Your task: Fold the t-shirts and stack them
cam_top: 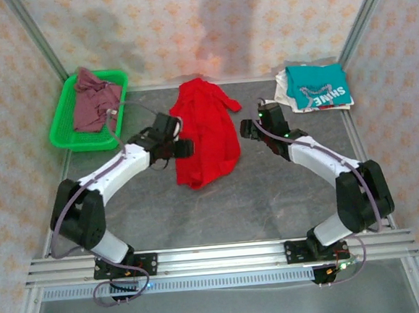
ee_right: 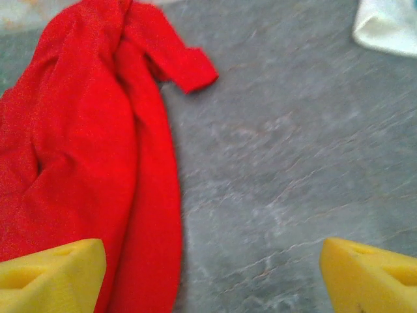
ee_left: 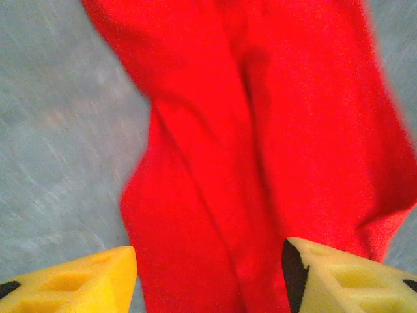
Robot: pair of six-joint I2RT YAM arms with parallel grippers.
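From above, both arms bend inward, left gripper (cam_top: 182, 145) at the left edge of the red shirt (cam_top: 207, 138) mid-table (cam_top: 163, 218), right gripper (cam_top: 249, 129) just beside its right edge; left wrist: jaws wide, empty, over cloth; right wrist: jaws wide, empty, bare table ahead.

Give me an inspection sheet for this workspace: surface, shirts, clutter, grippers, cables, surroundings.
Surface: grey stone-patterned table.
Job's things: red t-shirt crumpled mid-table, unfolded; teal SHINE t-shirt folded on whitish t-shirt, far right; mauve t-shirt bunched in green basket, far left.
Clutter: nothing seen.
Grippers: left gripper open over the red t-shirt; right gripper open over the table beside it.
Cables: cables loop loosely by the aluminium rail, near edge.
Surroundings: patterned walls on three sides.
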